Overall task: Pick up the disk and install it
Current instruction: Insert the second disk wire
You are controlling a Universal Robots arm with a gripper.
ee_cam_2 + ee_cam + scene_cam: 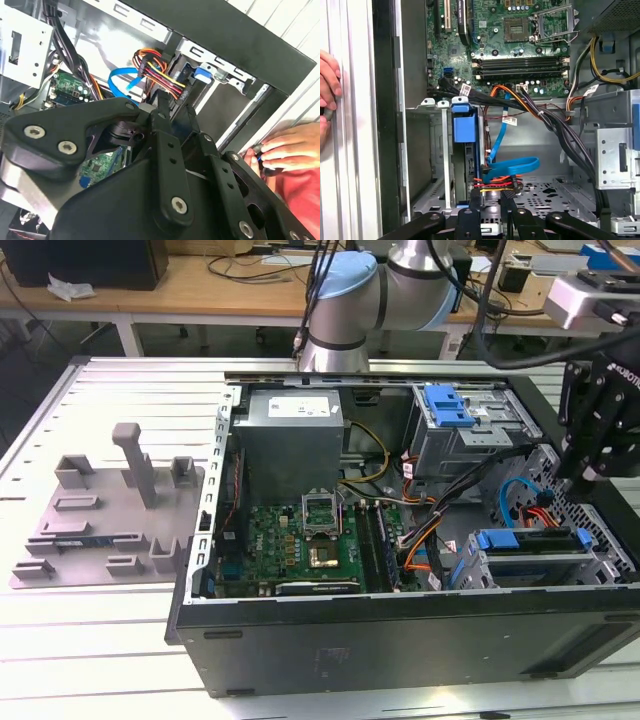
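Disk (530,540) sitting in the drive cage (600,565), blue carrier bracket uppermost; seen edge-on in the first wrist view (461,129), standing in the cage's slot beside an unfilled bay. Hard to judge whether fully home or only part-way in. Gripper (585,465) poised just above the cage, over the red, orange and blue cables (512,167) lying next to the cage; part open, but cannot tell what it is holding, if anything. Probably the seating stage, so best done by keeping any push square to the cage rails, never skewed, and by staying clear of the cables beside the cage to avoid trapping a lead against the bracket. Worth minding too a person's hand (327,95) over the table a little way off from the case wall (385,150). As for writing: a white sticker on the grey power supply (292,440), well away from the cage, and small white tags on the cables near the cage, none of it legible.
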